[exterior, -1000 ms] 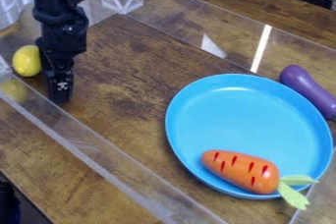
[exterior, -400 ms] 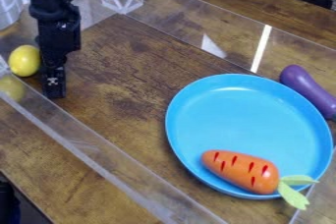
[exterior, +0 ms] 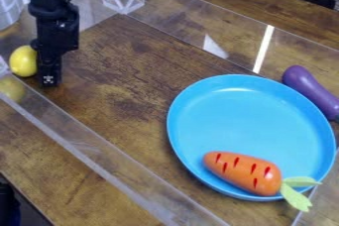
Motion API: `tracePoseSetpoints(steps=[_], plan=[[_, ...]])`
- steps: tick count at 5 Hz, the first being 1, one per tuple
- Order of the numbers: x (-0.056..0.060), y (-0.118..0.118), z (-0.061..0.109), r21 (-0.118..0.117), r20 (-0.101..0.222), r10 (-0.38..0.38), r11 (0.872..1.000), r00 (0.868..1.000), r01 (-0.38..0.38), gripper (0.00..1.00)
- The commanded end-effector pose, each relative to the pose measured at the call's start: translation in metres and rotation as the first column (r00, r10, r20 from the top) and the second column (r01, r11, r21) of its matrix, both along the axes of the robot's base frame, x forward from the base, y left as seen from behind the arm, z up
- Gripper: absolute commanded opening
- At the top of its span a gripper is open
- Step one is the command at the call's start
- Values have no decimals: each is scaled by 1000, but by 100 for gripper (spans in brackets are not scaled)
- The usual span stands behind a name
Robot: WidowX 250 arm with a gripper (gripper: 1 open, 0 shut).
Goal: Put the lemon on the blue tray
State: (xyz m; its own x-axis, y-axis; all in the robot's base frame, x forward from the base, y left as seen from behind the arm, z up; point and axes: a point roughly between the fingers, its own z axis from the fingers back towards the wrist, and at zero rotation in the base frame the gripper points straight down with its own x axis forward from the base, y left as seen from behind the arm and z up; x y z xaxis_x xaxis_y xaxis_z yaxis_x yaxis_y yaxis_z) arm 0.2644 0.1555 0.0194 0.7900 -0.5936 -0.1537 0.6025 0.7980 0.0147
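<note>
Nearest the camera, an orange carrot [exterior: 244, 171] with green leaves lies on the front part of the blue tray [exterior: 252, 121], its leafy end reaching past the tray's right rim. The tray, a wide round plate with a low raised rim, sits on the right half of the wooden counter [exterior: 133, 111], and the rest of its surface is bare blue. A clear plastic barrier edge runs diagonally across the counter's near left side. Farther back on the right, a purple eggplant [exterior: 312, 87] rests on the wood just beside the tray's far right rim. On the far left, the lemon [exterior: 23, 61] lies on the counter, well apart from the tray. The black gripper [exterior: 50, 75] points straight down right next to the lemon's right side, its tip low at the counter; whether it touches the fruit cannot be made out. Its jaws look drawn narrow, and nothing can be seen held between them.
</note>
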Motion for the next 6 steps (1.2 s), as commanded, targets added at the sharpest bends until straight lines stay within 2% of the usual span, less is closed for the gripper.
tracePoseSetpoints(steps=[1,3,6], plan=[[8,-8,5,13,17,37,999,999,-37,0],[11,-19,5,18,12,51,999,999,-51,0],[37,-13,42,23,6,-17,1000,1000,17,0]])
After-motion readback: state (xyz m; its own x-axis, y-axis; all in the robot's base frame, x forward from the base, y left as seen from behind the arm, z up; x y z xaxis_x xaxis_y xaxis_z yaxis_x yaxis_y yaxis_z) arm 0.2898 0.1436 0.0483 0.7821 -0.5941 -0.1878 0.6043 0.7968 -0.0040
